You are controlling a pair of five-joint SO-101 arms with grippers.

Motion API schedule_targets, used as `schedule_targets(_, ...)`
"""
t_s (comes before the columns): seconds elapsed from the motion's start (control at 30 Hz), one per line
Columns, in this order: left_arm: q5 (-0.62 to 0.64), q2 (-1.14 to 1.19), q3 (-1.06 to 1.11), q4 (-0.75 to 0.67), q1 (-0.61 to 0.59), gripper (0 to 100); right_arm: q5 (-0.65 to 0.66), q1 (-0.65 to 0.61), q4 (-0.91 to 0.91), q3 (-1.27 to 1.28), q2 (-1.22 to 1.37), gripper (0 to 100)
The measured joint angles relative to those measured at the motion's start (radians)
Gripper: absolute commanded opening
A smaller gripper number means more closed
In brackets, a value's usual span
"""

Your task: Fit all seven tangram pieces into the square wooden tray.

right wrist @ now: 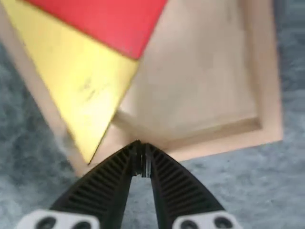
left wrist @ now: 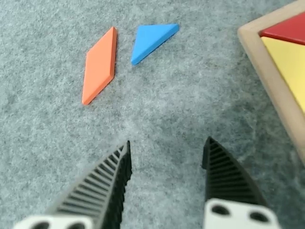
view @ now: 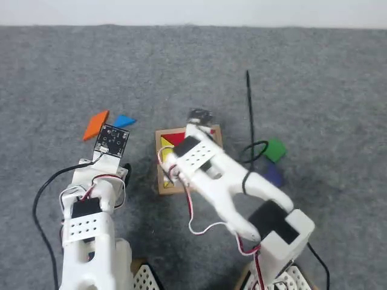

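Observation:
The square wooden tray (view: 164, 184) lies mid-table and holds a red triangle (right wrist: 105, 21), a yellow triangle (right wrist: 81, 81) and a small plain-wood triangle; the rest of its floor is bare. My right gripper (right wrist: 141, 155) is shut on nothing, its tips over the tray's rim (right wrist: 224, 136) beside the yellow piece. An orange parallelogram (left wrist: 100, 64) and a blue triangle (left wrist: 152, 40) lie side by side on the mat, left of the tray. My left gripper (left wrist: 167, 148) is open above bare mat, short of both pieces. A green piece (view: 275, 150) and a dark purple piece (view: 272, 175) lie right of the tray.
Grey felt covers the table. A black cable (view: 249, 115) runs across the mat between the tray and the green piece. The right arm (view: 224, 181) hides much of the tray from above. The tray's corner (left wrist: 267, 71) shows in the left wrist view.

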Motion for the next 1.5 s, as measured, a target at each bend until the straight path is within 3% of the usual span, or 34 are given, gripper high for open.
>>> schedule_targets(0.27,0.0,0.0,0.0,0.0,0.0,24,0.106,-0.025,0.011,-0.021,-0.015,0.6)
schedule_targets(0.5,0.0,0.0,0.0,0.0,0.0,24,0.408,0.058,0.17,-0.021,-0.236,0.6)
schedule_targets(0.7,0.0,0.0,0.0,0.0,0.0,24,0.638,0.299,0.342,-0.021,-0.393,0.6)
schedule_targets(0.87,0.0,0.0,0.0,0.0,0.0,24,0.669,0.592,0.305,-0.021,-0.391,0.9)
schedule_targets(0.97,0.0,0.0,0.0,0.0,0.0,24,0.724,0.681,0.253,-0.021,-0.315,7.7)
schedule_targets(1.1,0.0,0.0,0.0,0.0,0.0,24,0.824,0.706,0.199,-0.021,-0.181,20.8)
schedule_targets(1.2,0.0,0.0,0.0,0.0,0.0,24,0.971,0.701,0.189,-0.021,-0.129,26.6)
schedule_targets(1.33,0.0,0.0,0.0,0.0,0.0,24,1.157,0.701,0.178,-0.021,-0.124,30.2)
schedule_targets(1.5,0.0,0.0,0.0,0.0,0.0,24,1.26,0.701,0.091,-0.021,-0.114,30.3)
